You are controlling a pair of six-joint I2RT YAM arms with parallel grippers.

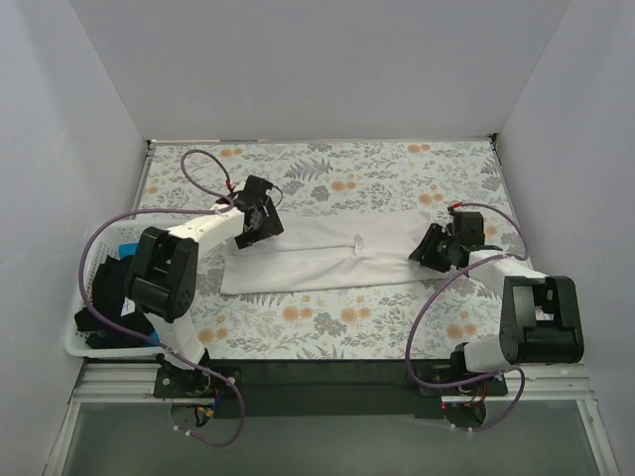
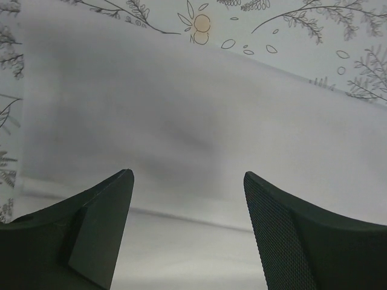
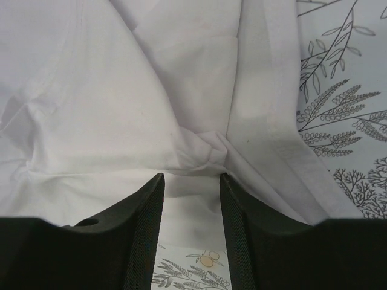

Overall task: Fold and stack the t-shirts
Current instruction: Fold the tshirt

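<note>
A white t-shirt (image 1: 327, 253) lies folded into a long band across the middle of the floral tablecloth (image 1: 347, 174). My left gripper (image 1: 260, 220) hovers over its far left end, jaws wide open and empty; the left wrist view shows smooth white cloth (image 2: 181, 109) under the gripper (image 2: 187, 175). My right gripper (image 1: 429, 250) is at the shirt's right end. In the right wrist view it (image 3: 191, 176) is partly open, with the cloth's edge lying between the fingers and a small bunched pucker (image 3: 205, 154) just past the tips. A black shirt (image 1: 109, 288) and a blue shirt (image 1: 129, 315) lie in the basket.
The white slotted basket (image 1: 77, 337) stands at the table's near left edge beside the left arm. White walls enclose the table on the left, back and right. Purple cables loop over both arms.
</note>
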